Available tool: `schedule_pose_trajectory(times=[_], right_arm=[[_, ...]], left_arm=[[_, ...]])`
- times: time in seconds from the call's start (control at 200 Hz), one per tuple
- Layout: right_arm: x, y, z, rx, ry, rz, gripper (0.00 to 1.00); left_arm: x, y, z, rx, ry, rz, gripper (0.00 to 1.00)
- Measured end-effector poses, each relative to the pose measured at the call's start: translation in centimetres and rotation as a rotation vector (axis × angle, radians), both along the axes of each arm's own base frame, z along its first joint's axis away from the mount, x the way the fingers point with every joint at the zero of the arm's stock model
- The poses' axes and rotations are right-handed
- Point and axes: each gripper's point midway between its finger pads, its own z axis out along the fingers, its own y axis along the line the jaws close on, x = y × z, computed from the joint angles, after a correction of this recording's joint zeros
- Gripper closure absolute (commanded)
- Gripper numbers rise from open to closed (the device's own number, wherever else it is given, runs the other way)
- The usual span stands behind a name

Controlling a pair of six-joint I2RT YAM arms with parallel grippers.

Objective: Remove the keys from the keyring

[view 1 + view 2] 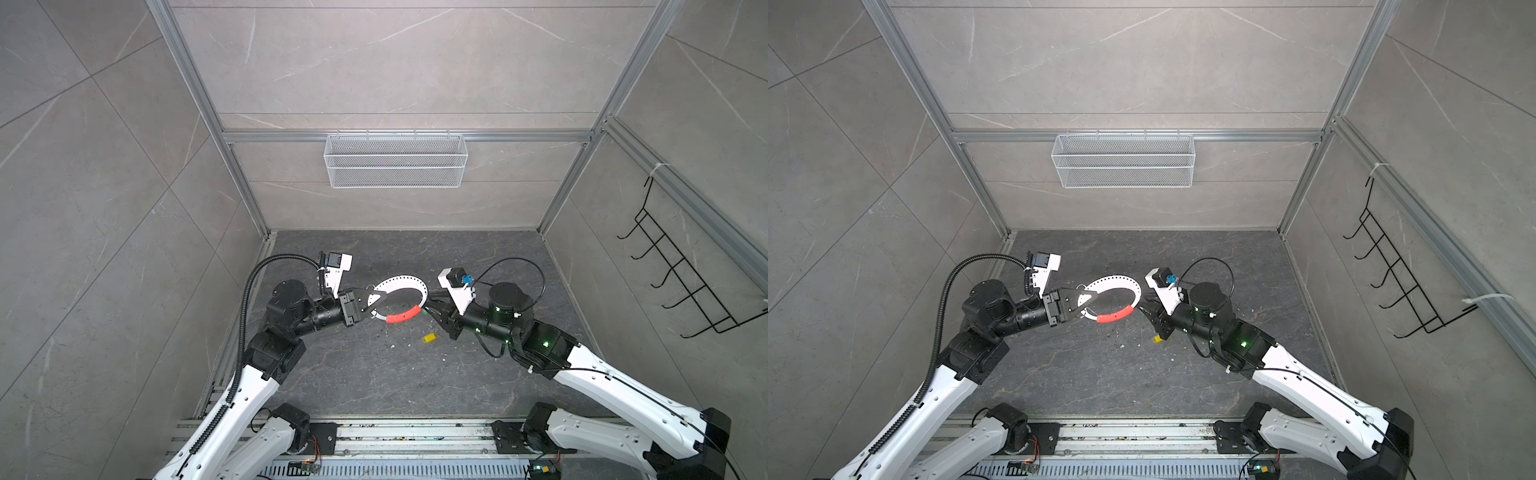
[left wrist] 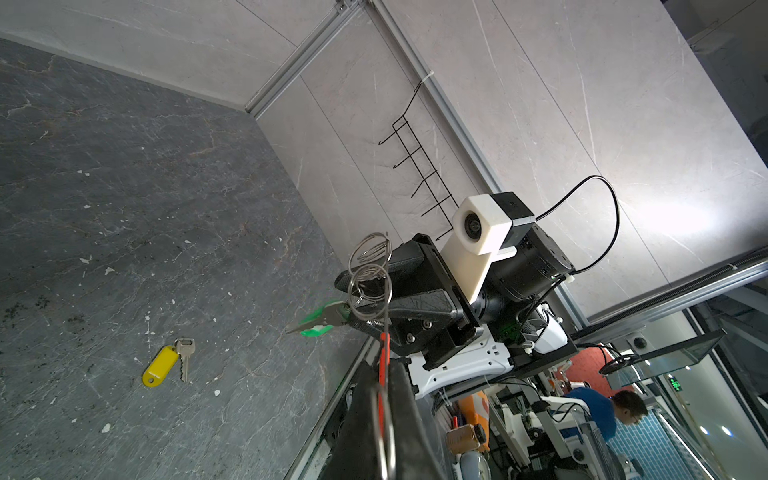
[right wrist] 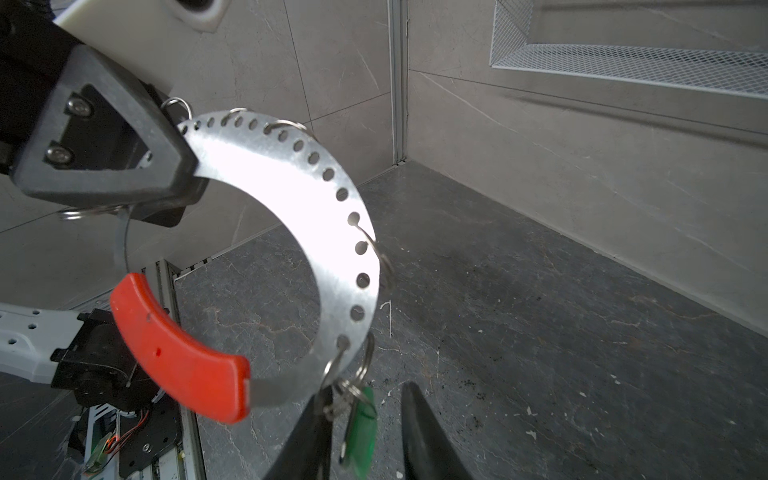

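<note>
My left gripper (image 1: 380, 300) is shut on the keyring (image 1: 409, 284), a grey holed band with a red segment (image 1: 403, 314), and holds it above the floor. In the left wrist view the band (image 2: 384, 415) stands edge-on between the shut fingers. The green key (image 3: 361, 432) hangs by a small split ring from the band's lower end (image 3: 340, 357). My right gripper (image 3: 368, 399) is open around it, with a gap between the tag and one finger. The yellow key (image 1: 429, 338) lies loose on the floor below the right gripper (image 1: 428, 306); it also shows in the left wrist view (image 2: 160, 365).
A white mesh basket (image 1: 395, 160) hangs on the back wall. A black wire hook rack (image 1: 681, 270) is on the right wall. Several bare split rings (image 3: 374, 245) sit on the band. An aluminium rail (image 1: 415, 432) runs along the front edge.
</note>
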Motion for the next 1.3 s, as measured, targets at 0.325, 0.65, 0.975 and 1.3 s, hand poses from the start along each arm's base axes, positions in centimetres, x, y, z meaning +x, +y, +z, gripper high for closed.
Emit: schedule_pose_trajectory(times=[0.325,0.65,0.975,1.3], right_arm=[[0.0,0.0,0.6,0.001,-0.021,0.002,0.76],[0.0,0.1,1.3,0.006,-0.040,0.009,1.00],[-0.2,0.0,0.9,-0.011,-0.026,0.013,1.00],[-1.0,-0.5,0.1,-0.058,0.091,0.017,1.00]], left_arm=[[0.0,0.0,0.1,-0.009,0.007,-0.002,1.00],[0.2,-0.1,0.1,-0.022,0.010,-0.002,1.00],[0.2,0.0,-0.3,-0.020,0.021,0.005,0.90],[1.6,1.7,-4.1,0.141,0.081,0.158,0.50]])
